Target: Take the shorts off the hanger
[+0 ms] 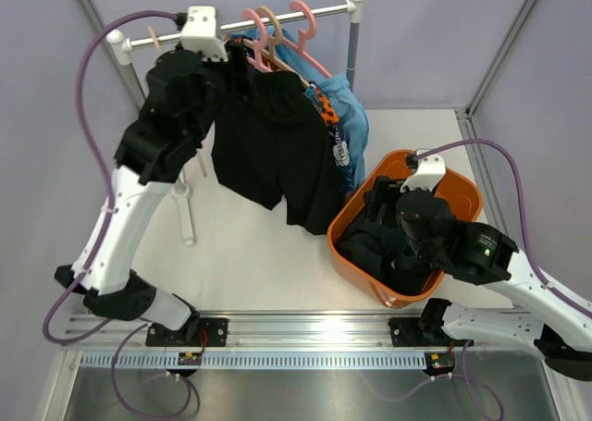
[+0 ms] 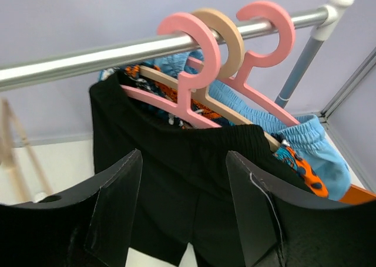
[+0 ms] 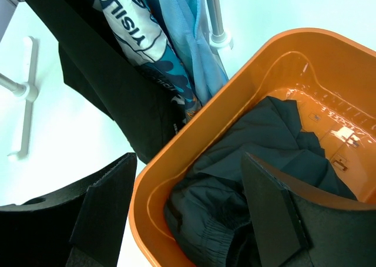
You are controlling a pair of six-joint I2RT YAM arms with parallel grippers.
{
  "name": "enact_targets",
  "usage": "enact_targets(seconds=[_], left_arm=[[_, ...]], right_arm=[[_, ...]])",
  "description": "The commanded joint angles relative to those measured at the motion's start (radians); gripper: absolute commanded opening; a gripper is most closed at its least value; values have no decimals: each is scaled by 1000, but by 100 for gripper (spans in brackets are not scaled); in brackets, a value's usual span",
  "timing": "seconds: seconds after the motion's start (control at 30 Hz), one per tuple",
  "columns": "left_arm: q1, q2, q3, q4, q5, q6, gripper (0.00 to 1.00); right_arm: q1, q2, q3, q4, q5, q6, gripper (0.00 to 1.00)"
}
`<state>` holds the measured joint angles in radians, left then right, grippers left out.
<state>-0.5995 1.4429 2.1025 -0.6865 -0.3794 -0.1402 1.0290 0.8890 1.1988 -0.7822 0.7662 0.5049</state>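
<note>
Hanging from rail (image 2: 70, 64): black shorts (image 1: 268, 143); left pincer (image 2: 183, 161) wide before them; right pincer (image 3: 189, 161) wide over basket (image 3: 329, 73).

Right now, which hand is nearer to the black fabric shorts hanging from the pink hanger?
Left. The left hand is up by the metal rail, facing the waistband of the black fabric shorts. The right hand hangs over the orange plastic tub, apart from them.

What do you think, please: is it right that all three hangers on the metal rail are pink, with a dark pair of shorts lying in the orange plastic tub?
No: on the metal rail the middle hanger is tan, between two pink hangers, as the left wrist view shows. A dark pair of shorts does lie in the orange plastic tub.
</note>
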Motion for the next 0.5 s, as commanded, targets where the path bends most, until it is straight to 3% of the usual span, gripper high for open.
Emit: enact_targets(seconds=[0.0,0.47], left_arm=[[-22,57,13,153,-75,-32,63],[-43,284,103,254,-268,-22,63]], right_arm=[[-7,-30,44,-49,21,21,80],[-7,-108,47,-164,51,63,80]])
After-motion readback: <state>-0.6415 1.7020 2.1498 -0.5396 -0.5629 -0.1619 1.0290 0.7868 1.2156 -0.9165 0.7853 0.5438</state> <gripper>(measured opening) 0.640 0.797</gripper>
